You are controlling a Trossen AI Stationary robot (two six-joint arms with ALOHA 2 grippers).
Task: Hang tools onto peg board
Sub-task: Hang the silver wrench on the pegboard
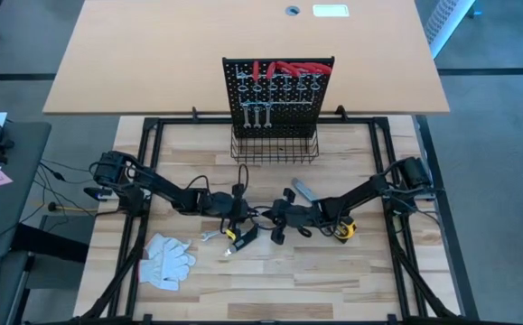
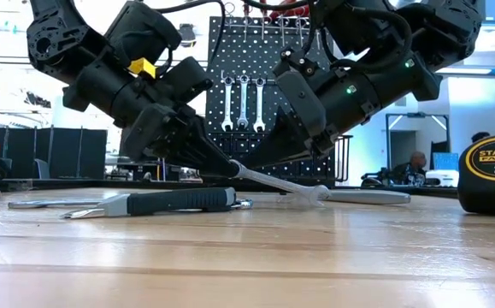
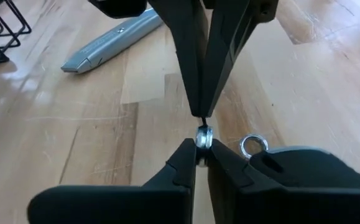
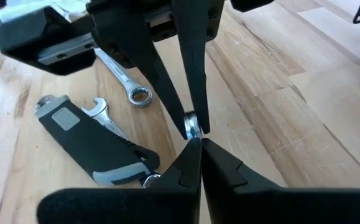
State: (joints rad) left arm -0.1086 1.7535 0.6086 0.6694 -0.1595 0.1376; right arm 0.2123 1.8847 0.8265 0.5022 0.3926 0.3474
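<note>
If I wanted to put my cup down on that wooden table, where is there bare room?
Bare wood lies along the near edge, right of the white gloves, and at the far left and right beside the wire basket. The middle is crowded: the left gripper and right gripper meet over a small wrench, with the black-handled tool, utility knife and tape measure around them.

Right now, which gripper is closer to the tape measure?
Right. The right gripper sits a short way toward table centre from the tape measure; the left gripper is farther still, beyond it.
</note>
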